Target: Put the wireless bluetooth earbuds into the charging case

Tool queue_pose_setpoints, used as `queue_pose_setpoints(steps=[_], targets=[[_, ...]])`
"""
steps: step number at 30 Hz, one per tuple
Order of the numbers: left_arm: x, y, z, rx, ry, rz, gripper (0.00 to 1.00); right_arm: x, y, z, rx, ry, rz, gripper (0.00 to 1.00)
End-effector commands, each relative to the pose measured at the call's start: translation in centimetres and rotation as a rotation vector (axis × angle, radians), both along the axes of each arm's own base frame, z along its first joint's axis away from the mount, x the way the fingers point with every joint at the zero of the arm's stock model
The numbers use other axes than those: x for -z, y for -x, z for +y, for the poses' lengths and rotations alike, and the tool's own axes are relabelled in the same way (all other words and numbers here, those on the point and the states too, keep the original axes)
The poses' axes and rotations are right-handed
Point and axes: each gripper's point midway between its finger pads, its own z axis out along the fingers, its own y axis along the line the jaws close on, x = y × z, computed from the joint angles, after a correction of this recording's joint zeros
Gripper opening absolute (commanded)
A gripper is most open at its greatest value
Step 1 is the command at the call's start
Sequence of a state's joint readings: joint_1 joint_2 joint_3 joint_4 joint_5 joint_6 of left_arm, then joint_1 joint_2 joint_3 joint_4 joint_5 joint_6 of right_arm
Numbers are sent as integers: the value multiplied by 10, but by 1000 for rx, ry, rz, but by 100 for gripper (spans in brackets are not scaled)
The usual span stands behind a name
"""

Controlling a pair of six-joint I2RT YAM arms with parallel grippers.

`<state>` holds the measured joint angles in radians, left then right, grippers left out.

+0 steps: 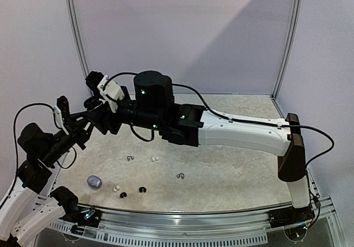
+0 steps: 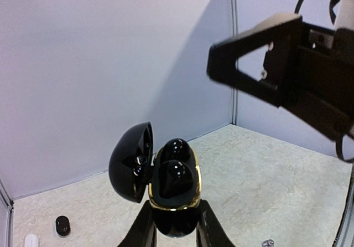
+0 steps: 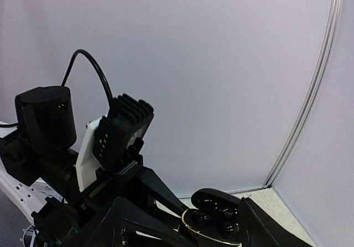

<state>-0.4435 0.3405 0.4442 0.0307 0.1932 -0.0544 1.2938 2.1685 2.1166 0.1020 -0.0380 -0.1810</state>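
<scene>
The charging case, black with a gold rim, shows plainly only in the lower centre of the left wrist view. It stands upright, clamped between the two fingers of the left gripper, whose lower parts are cut off by the bottom edge. The lid hangs open to the left, and two black earbuds sit in the wells, one above the other; whether they are pressed fully home cannot be told.

In the overhead view the case is partly hidden. The right arm crosses the frame from right to left, and its wrist partly covers the centre-left spot where the two grippers meet.

In the right wrist view the right gripper has its jaws apart. Its dark fingers rise from the bottom edge on either side, and the open case lies low between them in shadow. Whether either finger touches the case cannot be told.

The table is beige and mottled like stone. Loose earbuds lie scattered across the lower centre of the overhead view, black, white and silvery, too small to make out further. A grey pebble case lies at the lower left, near them.

At the bottom left of the left wrist view a small black case rests on the table. Beside it is a white case, cut off by the bottom edge.

Pale walls close the space, with metal posts at the back corners. A slotted metal rail runs along the bottom of the overhead view.
</scene>
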Motion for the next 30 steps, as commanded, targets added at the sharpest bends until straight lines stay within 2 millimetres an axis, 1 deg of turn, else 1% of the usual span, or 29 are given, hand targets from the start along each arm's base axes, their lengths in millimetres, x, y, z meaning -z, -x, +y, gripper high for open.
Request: queue_pose_setpoints(steps=[1,2,3,5,6,7,9,10,12,13,14,17,19,21,23,26,27,30], targets=[[11,12,-18,112,-85,-28,0,-42,3,-32,18,-17,-40,72],[14,16,-23,148,-131,-57,0,-43,0,-35,38,-9,-35,71],[19,22,-29,190,-185,-79,0,-50,-6,-43,80,-7,-30,69],[31,35,-39,276,-304,-138,0,-47,-18,-51,138,30,4,67],[36,42,-42,314,-360,-165,0,-43,-25,-56,159,62,25,67],[43,47,-44,342,-416,-188,0,-37,-34,-59,184,87,55,66],[46,53,-45,370,-492,-246,0,-22,-50,-63,222,121,131,63],[49,55,-46,384,-530,-273,0,-8,-55,-62,231,146,171,62],[51,60,-47,408,-606,-343,0,13,-58,-60,239,195,217,61],[49,61,-47,406,-624,-369,0,26,-58,-56,230,226,227,60],[49,60,-48,406,-639,-384,0,35,-55,-53,209,249,237,60],[48,60,-49,408,-677,-425,0,61,-41,-41,115,309,262,58],[46,57,-48,395,-686,-436,0,75,-31,-36,69,343,261,57],[44,53,-47,378,-689,-429,0,84,-22,-35,50,372,239,55],[42,48,-46,357,-679,-405,0,91,-10,-36,19,403,194,55],[42,46,-45,346,-665,-382,0,91,3,-43,-17,414,149,55],[43,45,-45,347,-656,-373,0,86,4,-49,-13,408,143,55],[46,46,-46,362,-627,-334,0,86,-4,-64,55,425,125,56]])
